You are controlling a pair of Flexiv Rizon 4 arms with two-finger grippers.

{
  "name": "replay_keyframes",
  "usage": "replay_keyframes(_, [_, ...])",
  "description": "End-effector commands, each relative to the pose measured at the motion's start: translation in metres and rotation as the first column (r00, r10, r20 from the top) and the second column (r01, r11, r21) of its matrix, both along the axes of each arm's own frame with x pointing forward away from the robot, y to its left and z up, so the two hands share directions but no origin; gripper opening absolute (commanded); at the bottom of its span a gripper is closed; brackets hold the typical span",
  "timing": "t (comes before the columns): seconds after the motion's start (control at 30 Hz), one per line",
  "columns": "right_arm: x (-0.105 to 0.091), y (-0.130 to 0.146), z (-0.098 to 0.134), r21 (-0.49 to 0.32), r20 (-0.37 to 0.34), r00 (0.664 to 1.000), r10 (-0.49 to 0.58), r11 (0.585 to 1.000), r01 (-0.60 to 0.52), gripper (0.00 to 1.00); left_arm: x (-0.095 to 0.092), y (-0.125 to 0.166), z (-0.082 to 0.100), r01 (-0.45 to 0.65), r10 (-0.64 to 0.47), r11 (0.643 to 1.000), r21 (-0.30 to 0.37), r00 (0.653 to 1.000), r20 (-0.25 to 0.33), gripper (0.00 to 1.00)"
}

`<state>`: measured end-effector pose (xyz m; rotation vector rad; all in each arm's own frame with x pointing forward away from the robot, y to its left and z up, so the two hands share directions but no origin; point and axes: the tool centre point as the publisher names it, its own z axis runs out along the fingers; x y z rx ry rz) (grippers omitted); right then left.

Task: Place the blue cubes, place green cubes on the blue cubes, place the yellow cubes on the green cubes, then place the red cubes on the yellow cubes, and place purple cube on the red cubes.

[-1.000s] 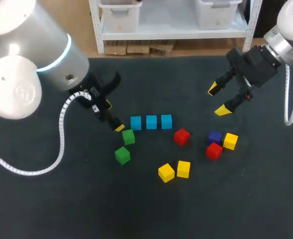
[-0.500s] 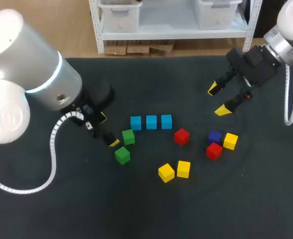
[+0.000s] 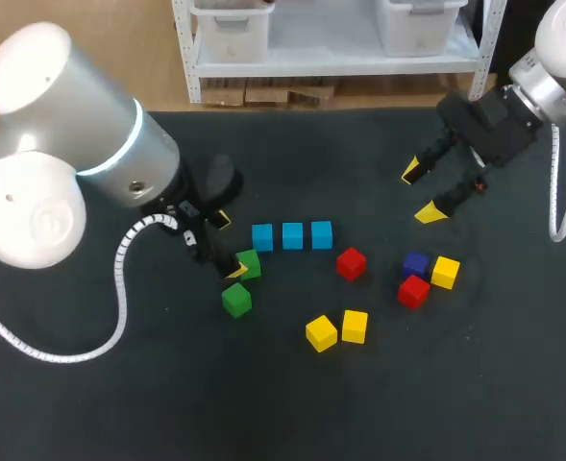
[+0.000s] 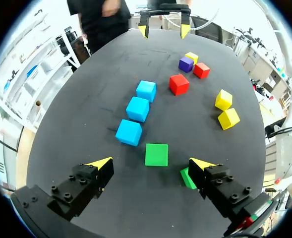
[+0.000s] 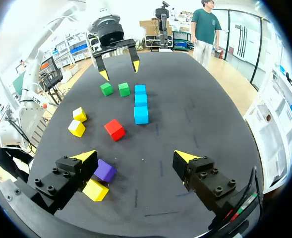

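The left gripper [image 3: 230, 246] has swung back in from the table's 9 o'clock side. Half a second ago its yellow tips sat clear of the nearer green cube [image 3: 249, 263]; now they stand wide apart at that cube's 9 o'clock face. The left wrist view shows the cube just ahead of the gap, not inside it, so nothing is held. No cube has shifted. The right gripper [image 3: 420, 192], its fingers likewise spread and empty, has kept its place at 2 o'clock from the blue cubes [image 3: 292, 235]. That row of three is laid, so I judge the green layer is starting with this cube, at 7 o'clock of the row's end.

From above I cannot tell whether the fingertip at the cube's 8 o'clock corner touches it. The second green cube [image 3: 235, 300], at 7 o'clock of the first, is half hidden behind one finger in the wrist view. The purple cube [image 3: 415, 263] sits tight against a red cube [image 3: 413, 290] at its 6 o'clock, so its edges are hard to separate.
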<state>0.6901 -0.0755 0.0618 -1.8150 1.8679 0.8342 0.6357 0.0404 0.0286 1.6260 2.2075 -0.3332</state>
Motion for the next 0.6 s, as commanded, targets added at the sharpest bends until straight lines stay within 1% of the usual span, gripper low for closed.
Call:
replay_keyframes(0.03, [0.001,0.0,0.0,0.002,0.0,1.0,0.002,1.0,-0.002,1.0,0.009,-0.003,-0.008,0.018,-0.018,1.0,0.002,1.0,-0.012,1.0])
replay_keyframes(0.07, [0.001,0.0,0.0,0.002,0.0,1.0,0.002,1.0,-0.002,1.0,0.009,-0.003,-0.008,0.022,-0.022,1.0,0.001,1.0,-0.013,0.99])
replay_keyframes(0.1, [0.001,0.0,0.0,0.002,0.0,1.0,0.002,1.0,-0.002,1.0,0.008,-0.003,-0.01,0.028,-0.028,1.0,0.0,1.0,-0.013,0.93])
replay_keyframes(0.17, [0.001,0.0,0.0,0.002,0.0,1.0,0.002,1.0,-0.002,1.0,0.008,-0.003,-0.013,0.034,-0.034,0.999,-0.005,0.999,-0.015,0.92])
replay_keyframes(0.2, [0.001,0.0,0.0,0.002,0.0,1.0,0.002,1.0,-0.002,1.0,0.008,-0.003,-0.015,0.04,-0.04,0.999,-0.005,0.999,-0.018,0.88])
replay_keyframes(0.27, [0.001,0.0,0.0,0.002,0.0,1.0,0.002,1.0,-0.002,1.0,0.007,-0.003,-0.018,0.044,-0.044,0.999,-0.004,0.999,-0.021,0.84])
replay_keyframes(0.33, [0.001,0.0,0.0,0.002,0.0,1.0,0.002,1.0,-0.002,1.0,0.007,-0.003,-0.019,0.051,-0.051,0.999,-0.003,0.998,-0.022,0.71])
replay_keyframes(0.37, [0.001,0.0,0.0,0.002,0.0,1.0,0.002,1.0,-0.002,1.0,0.006,-0.003,-0.02,0.053,-0.053,0.999,-0.003,0.998,-0.022,0.67])
replay_keyframes(0.5, [0.001,0.0,0.0,0.002,0.0,1.0,0.002,1.0,-0.002,1.0,0.004,-0.003,-0.022,0.066,-0.066,0.998,0.001,0.997,-0.03,0.71])
replay_keyframes(0.57, [0.001,0.0,0.0,0.002,0.0,1.0,0.002,1.0,-0.002,1.0,0.004,-0.003,-0.024,0.071,-0.071,0.997,0.003,0.997,-0.031,0.69])
replay_keyframes(0.6, [0.001,0.0,0.0,0.002,0.0,1.0,0.002,1.0,-0.002,1.0,0.004,-0.003,-0.024,0.076,-0.076,0.997,0.003,0.997,-0.033,0.67])
